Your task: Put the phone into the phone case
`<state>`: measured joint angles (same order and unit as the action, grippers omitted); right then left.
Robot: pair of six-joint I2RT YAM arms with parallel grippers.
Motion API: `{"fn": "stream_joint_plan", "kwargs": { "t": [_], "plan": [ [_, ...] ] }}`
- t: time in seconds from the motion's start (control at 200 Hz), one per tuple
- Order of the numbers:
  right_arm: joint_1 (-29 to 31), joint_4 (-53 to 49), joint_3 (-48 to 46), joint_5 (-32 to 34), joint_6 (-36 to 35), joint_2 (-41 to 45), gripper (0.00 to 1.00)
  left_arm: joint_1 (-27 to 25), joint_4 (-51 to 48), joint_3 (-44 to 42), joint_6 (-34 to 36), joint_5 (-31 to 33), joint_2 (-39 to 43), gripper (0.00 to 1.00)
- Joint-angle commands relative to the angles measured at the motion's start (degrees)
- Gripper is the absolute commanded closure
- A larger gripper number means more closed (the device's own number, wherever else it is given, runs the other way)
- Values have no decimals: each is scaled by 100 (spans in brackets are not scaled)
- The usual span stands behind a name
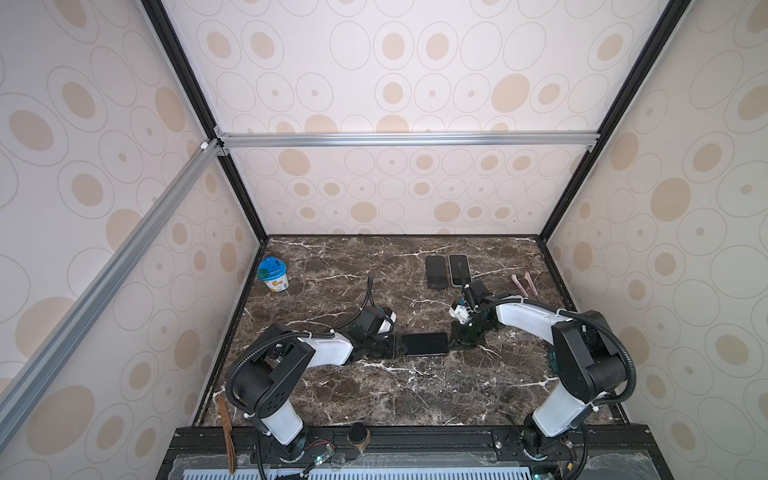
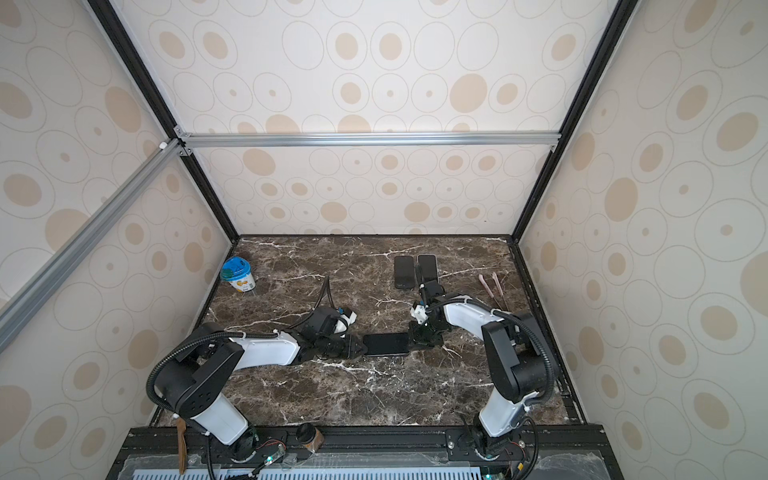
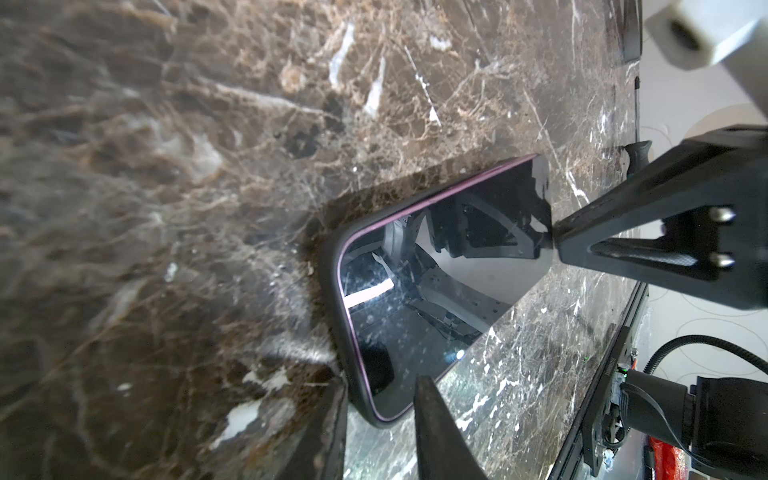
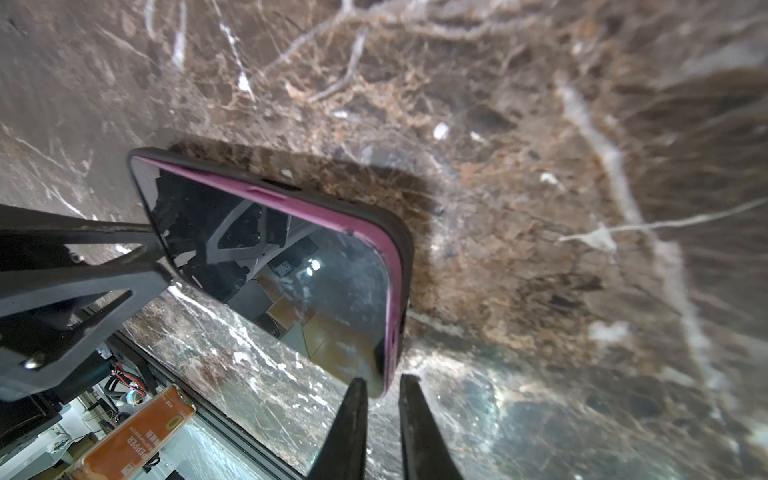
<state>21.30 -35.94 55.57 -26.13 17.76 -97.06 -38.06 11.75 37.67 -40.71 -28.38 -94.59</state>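
Lying flat midway on the brown marble bench [image 1: 374, 395], one pink-rimmed black phone [image 1: 426, 344] sits in one dark grey case [image 4: 409, 249]. The left gripper [image 1: 400, 347] and right gripper [image 1: 451, 339], jaws narrowly parted, straddle its opposite ends; whether they grip it is unclear. Two more dark phones [image 1: 436, 272] lie near the far edge.

Whole bench [image 1: 374, 395] is seen from high above its near edge in both top views, angled down twd. the back wall [image 1: 415, 187]; nearly identical coverage. Wrist cams are set v. close, low over the bench; the same phone [image 3: 436, 291] is caught from opp. ends.
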Motion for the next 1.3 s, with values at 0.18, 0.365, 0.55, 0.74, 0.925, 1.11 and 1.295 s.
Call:
{"fn": "stream_joint_plan", "kwargs": {
  "t": [0.18, 0.365, 0.55, 0.74, 0.925, 1.11, 1.295],
  "plan": [
    [204, 214, -102, -61, 121, -323, 85, -34, -82, 146, 129, 22, -126, 73],
    [335, 230, -90, 53, 158, -421, 86, -36, -71, 116, 137, 21, -139, 76],
    [501, 65, 5, 409, 132, -487, 87, -41, -160, 126, 185, 75, -143, 78],
    [707, -31, 77, 688, 123, -655, 87, -52, -234, 136, 219, 111, -130, 78],
    [889, 100, 34, 775, 223, -878, 87, -52, -279, 119, 231, 113, -112, 77],
    [1038, 328, -2, 808, 350, -1202, 87, -46, -287, 115, 228, 113, -104, 77],
    [1165, 604, -91, 956, 523, -1467, 90, -52, -313, 92, 226, 113, -89, 77]
  ]
}}
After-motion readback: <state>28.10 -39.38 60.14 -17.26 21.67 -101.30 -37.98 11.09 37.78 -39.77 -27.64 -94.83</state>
